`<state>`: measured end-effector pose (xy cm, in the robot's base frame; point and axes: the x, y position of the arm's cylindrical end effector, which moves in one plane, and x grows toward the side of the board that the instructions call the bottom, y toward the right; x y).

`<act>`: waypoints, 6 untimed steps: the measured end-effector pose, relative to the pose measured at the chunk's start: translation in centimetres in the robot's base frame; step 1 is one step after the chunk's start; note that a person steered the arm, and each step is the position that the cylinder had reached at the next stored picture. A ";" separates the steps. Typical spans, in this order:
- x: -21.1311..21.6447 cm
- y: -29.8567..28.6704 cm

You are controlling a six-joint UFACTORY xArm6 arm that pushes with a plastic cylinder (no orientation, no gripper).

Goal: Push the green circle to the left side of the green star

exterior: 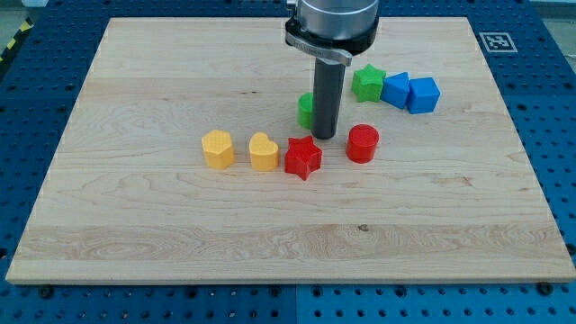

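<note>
On the table [135, 225], far to the left of my tip, stand a yellow hexagon block [218, 148] and a yellow heart block [264, 151], then a red star [303, 157]. The green circle [306, 110] touches my tip [325, 137] on its left. There are no jaws, only a rod. To the right are a red cylinder [363, 143], the green star [368, 82] and two blue blocks [410, 92]. The push seems nearly finished; next, only a small nudge toward the view's top.

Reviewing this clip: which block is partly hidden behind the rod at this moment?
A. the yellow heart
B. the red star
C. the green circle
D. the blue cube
C: about half of the green circle shows at the view's left of the rod, just above my tip.
</note>
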<state>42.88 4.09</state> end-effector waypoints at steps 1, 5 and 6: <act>-2.3 -0.9; -7.0 -8.7; -7.1 -4.2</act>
